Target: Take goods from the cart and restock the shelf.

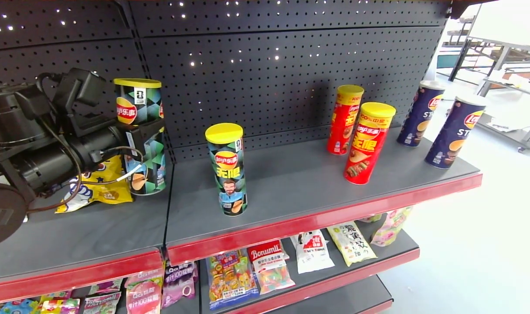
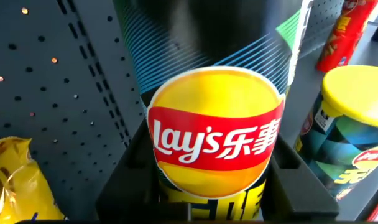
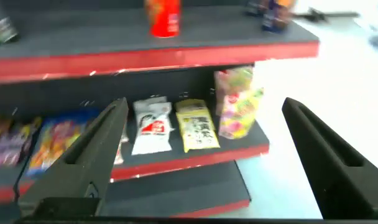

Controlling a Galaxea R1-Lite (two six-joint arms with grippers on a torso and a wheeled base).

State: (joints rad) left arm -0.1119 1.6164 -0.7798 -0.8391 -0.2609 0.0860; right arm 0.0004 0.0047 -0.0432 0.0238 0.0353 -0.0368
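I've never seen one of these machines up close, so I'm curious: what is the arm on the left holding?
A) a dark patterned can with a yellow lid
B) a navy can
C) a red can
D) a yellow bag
A: the left gripper is clamped on the dark patterned can with a yellow lid, while the red cans and navy cans stand free on the shelf.

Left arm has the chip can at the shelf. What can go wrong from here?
1. The left gripper clamps the tall dark teal-patterned chip can with a yellow lid right next to the crinkled yellow snack bag. If the base lands on the bag's edge, the can may tip on release.
2. The matching yellow-lidded can stands near the shelf's red front lip. A sideways arm pull-out might knock it off.
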